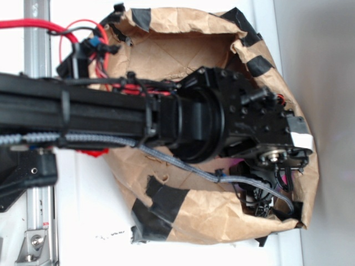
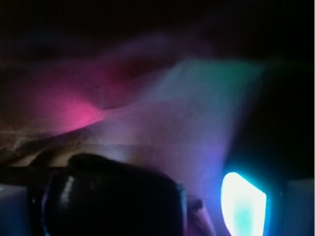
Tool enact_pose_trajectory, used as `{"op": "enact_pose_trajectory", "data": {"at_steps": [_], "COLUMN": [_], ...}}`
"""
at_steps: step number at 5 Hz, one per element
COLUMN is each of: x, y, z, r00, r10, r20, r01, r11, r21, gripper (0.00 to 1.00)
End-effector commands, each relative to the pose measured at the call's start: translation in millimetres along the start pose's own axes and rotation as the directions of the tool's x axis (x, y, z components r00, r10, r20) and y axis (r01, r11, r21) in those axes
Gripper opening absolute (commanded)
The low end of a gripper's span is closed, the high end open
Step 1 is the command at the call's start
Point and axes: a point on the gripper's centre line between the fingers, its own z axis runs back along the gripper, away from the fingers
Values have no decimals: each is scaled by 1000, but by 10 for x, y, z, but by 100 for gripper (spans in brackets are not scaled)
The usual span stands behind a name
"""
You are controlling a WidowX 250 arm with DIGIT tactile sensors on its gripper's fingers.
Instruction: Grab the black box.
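Observation:
My arm reaches down into a crumpled brown paper bag (image 1: 183,55) patched with black tape. In the exterior view my gripper (image 1: 267,185) is low in the bag's right end, and its fingers are hidden by the wrist and cables. No box shows there. The wrist view is dark and lit pink and blue. A glossy black thing with rounded corners, seemingly the black box (image 2: 108,199), fills the lower left, close under the camera. One glowing cyan fingertip (image 2: 243,204) stands to its right with a gap between them. My gripper (image 2: 157,216) appears open around the box. The left finger is hidden.
The bag's paper walls (image 2: 187,113) rise close ahead of the gripper and around it. Black tape patches (image 1: 161,205) mark the bag's rim. A metal rail (image 1: 39,221) and red cables (image 1: 33,25) lie at the left, outside the bag.

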Motion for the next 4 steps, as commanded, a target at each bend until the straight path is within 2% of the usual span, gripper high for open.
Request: {"op": "enact_pose_trajectory", "data": {"at_steps": [1, 2, 3, 4], "x": [-222, -266, -320, -422], "y": [-182, -94, 14, 203], "z": [174, 527, 820, 1133], "r00": [997, 999, 1000, 995], "r10": [-54, -40, 16, 97], "r20": [-46, -9, -4, 15], "r01": [56, 41, -16, -98], "r11": [997, 997, 997, 989], "r21": [50, 68, 75, 113], "gripper": [0, 0, 0, 0]}}
